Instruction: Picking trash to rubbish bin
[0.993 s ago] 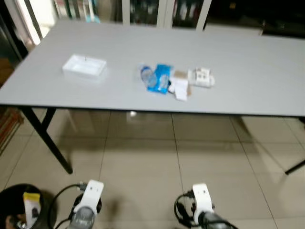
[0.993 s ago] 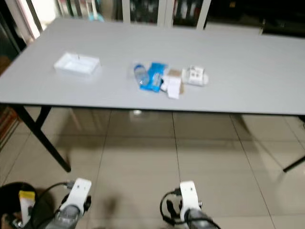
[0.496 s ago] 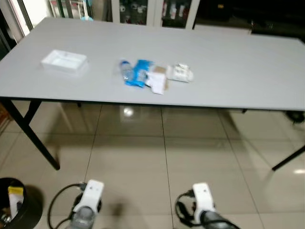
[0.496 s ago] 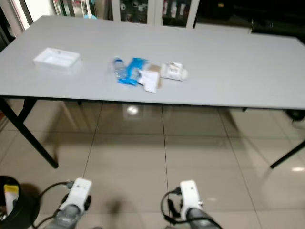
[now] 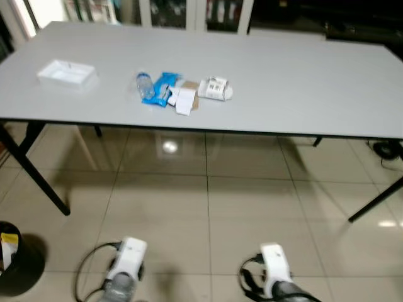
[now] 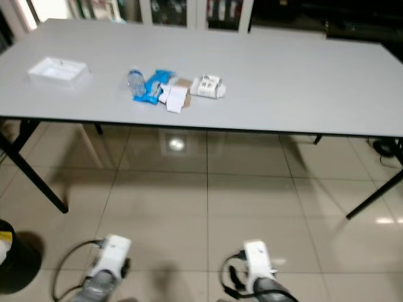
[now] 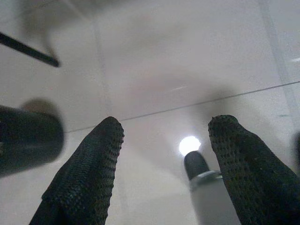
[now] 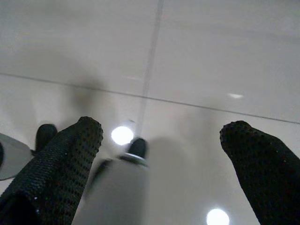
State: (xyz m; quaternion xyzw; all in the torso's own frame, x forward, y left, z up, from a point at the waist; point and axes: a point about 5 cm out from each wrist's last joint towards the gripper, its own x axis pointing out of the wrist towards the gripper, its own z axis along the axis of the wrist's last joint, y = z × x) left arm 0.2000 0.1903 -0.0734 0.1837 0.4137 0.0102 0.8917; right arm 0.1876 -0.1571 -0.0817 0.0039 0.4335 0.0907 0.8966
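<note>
A small heap of trash lies on the grey table (image 5: 302,75): a crushed clear bottle (image 5: 144,86), a blue wrapper (image 5: 162,89), white and brown paper scraps (image 5: 185,99) and a white carton (image 5: 215,89). A black rubbish bin (image 5: 16,260) stands on the floor at the far left, something yellow inside it. Both arms hang low by the floor. My left gripper (image 7: 164,136) is open over the tiles, the bin (image 7: 28,139) close beside it. My right gripper (image 8: 164,136) is open above bare tiles too.
A white tray (image 5: 65,72) sits at the table's left end. Black table legs (image 5: 38,179) slant down at left, another leg (image 5: 376,198) at right. Cabinets stand behind the table. Glossy beige tiles stretch between me and the table.
The whole picture has shifted: the table and trash slid left in view and the bin moved toward the left edge, so the camera turned. The arms hang as before.
</note>
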